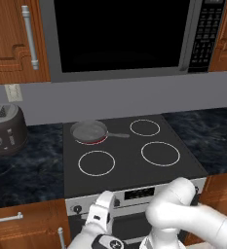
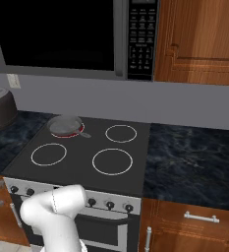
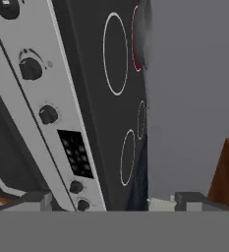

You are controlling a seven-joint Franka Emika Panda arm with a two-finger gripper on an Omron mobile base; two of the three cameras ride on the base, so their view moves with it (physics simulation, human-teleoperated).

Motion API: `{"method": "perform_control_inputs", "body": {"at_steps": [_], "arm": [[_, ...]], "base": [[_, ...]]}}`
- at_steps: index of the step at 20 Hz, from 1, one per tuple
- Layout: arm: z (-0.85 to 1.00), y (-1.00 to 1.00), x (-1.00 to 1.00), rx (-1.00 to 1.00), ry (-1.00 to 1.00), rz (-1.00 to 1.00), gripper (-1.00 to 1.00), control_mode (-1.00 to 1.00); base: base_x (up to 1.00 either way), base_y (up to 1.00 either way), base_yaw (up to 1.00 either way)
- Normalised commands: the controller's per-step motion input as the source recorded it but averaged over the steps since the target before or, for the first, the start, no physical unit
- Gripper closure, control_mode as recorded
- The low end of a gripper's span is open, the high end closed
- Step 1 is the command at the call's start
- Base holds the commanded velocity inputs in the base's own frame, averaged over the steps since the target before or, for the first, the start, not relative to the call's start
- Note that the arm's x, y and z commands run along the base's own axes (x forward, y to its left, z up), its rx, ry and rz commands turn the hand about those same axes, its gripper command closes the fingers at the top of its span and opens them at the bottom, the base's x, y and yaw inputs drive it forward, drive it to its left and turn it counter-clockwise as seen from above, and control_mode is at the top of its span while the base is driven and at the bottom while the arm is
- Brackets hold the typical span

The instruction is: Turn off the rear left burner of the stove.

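The stove (image 1: pixel 129 170) is a black glass cooktop with a silver front panel (image 3: pixel 42 88) of small dark knobs (image 3: pixel 30 69) and a display (image 1: pixel 139 193). Its rear left burner (image 1: pixel 93 142) glows red under a grey frying pan (image 1: pixel 89 130). The right base view also shows that burner (image 2: pixel 62 134) and the pan (image 2: pixel 65 125). My gripper (image 1: pixel 105 200) hovers low in front of the panel's left half, apart from it. In the rolled hand view the gripper (image 3: pixel 111 202) is open and empty, its fingertips (image 3: pixel 37 199) wide apart, the red ring (image 3: pixel 134 49) far ahead.
A black-windowed microwave (image 1: pixel 120 34) hangs above the stove. A dark toaster (image 1: pixel 5 129) stands on the dark counter to the left. Wooden cabinets with metal handles (image 2: pixel 200 216) flank the stove below. My own arm (image 2: pixel 52 211) covers part of the panel.
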Motion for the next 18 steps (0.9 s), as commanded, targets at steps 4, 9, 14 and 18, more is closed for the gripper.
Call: {"method": "perform_control_inputs", "body": {"at_steps": [4, 9, 14, 18], "arm": [[-0.31, 0.11, 0.00, -0.17, -0.19, 0.00, -1.00, -1.00], [-0.11, 0.00, 0.07, -0.10, -0.15, 0.00, -1.00, -1.00], [-0.11, 0.00, 0.07, -0.06, -0.13, 0.03, -1.00, -1.00], [-0.21, 0.00, 0.00, -0.03, -0.12, 0.04, -1.00, -1.00]], "base": [[0.00, 0.00, 0.00], [0.00, 0.00, 0.00], [0.00, 0.00, 0.00], [0.00, 0.00, 0.00]]}}
